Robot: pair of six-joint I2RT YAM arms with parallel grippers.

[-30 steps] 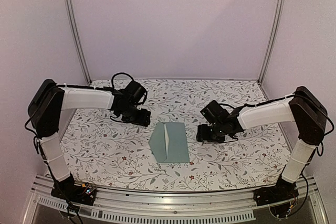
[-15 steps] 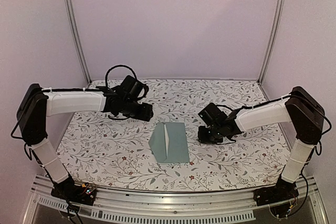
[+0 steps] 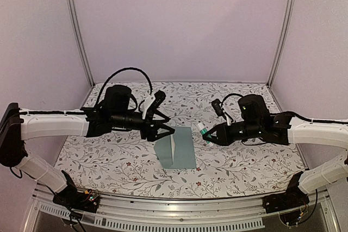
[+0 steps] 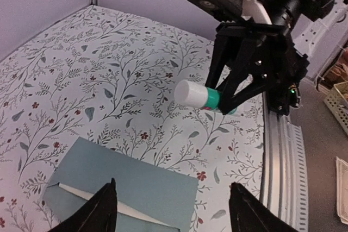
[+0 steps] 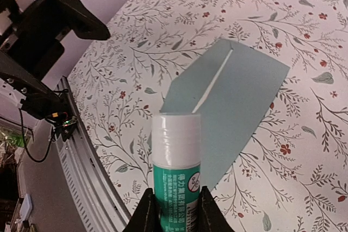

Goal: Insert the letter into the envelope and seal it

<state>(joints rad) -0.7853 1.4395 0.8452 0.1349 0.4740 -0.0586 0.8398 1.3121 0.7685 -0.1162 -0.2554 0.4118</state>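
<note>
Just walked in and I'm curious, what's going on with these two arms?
The right pincer holds a white-capped green glue stick in the air, just right of the teal envelope. The envelope lies flat on the flowered table, a whitish slit showing along it. The left pincer hovers open over the envelope's left edge. No letter is in sight.

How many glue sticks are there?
1. The glue stick is held in the right gripper, in the air just right of the envelope. Another could be hidden from view.

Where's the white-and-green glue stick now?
Top view: white-and-green glue stick clamped in the right gripper, just right of the pale teal paper envelope.
</note>
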